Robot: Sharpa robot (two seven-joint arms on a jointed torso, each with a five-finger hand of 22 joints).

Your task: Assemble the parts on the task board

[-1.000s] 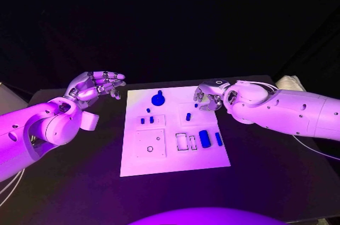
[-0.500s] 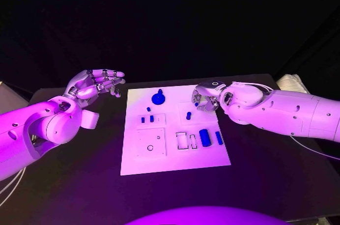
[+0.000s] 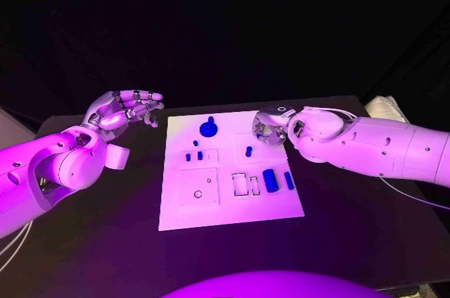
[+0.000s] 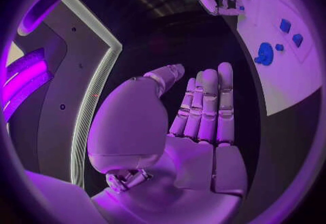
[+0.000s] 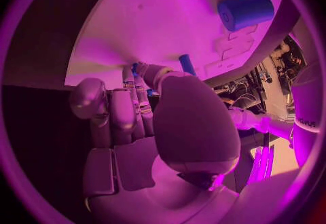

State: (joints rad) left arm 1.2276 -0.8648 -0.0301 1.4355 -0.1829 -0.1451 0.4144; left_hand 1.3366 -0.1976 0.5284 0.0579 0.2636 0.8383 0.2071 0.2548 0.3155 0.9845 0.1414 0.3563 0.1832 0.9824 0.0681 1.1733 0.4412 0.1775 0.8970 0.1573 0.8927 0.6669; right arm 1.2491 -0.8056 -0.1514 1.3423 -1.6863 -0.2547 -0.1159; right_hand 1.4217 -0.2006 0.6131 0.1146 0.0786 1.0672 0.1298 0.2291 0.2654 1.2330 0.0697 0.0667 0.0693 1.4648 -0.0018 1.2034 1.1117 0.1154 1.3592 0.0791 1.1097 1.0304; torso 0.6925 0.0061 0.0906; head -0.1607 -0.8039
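Head view: left robot hand [image 3: 124, 109] spread, empty, beside task board [image 3: 231, 207]; right robot hand [image 3: 269, 127] grip unclear.

The head camera looked down from above and in front of the white board [image 3: 229, 210], taking in all of it from a moderate distance. The left wrist camera sat close behind the left hand [image 4: 197, 126], well off the board's [image 4: 285, 72] edge, facing across it. The right wrist camera sat behind the right hand [image 5: 136, 120], very near the board [image 5: 170, 23]. All three views shared the board's surface with its blue pieces.
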